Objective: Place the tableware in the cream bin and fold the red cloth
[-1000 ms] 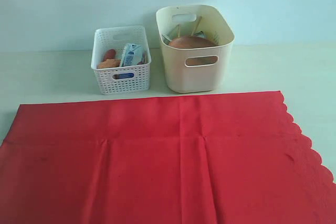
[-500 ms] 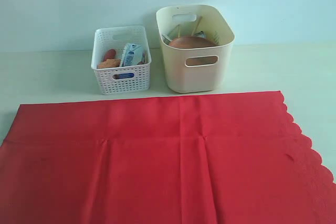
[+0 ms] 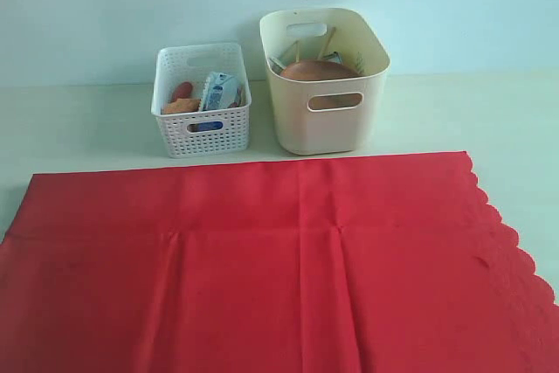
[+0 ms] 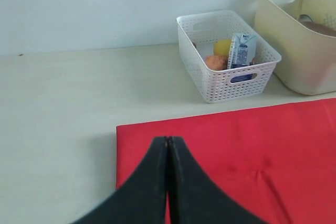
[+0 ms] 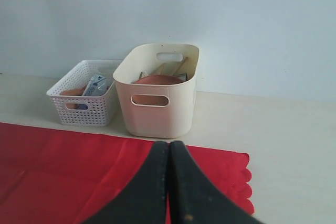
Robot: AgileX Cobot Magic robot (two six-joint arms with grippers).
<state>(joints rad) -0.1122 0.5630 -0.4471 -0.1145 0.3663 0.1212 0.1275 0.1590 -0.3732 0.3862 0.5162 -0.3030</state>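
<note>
The red cloth lies flat and unfolded across the front of the table, scalloped edge on the right. Behind it stands the cream bin, holding the round brown plate and wooden chopsticks; other tableware in it is partly visible. Neither arm shows in the exterior view. My left gripper is shut and empty, held high, well short of the cloth's far left corner. My right gripper is shut and empty held high, well short of the cloth's far edge, with the cream bin far ahead.
A white perforated basket stands left of the cream bin, holding a blue-and-white milk carton and food items. A pale wall runs behind both containers. Bare table shows to the left and right of the cloth.
</note>
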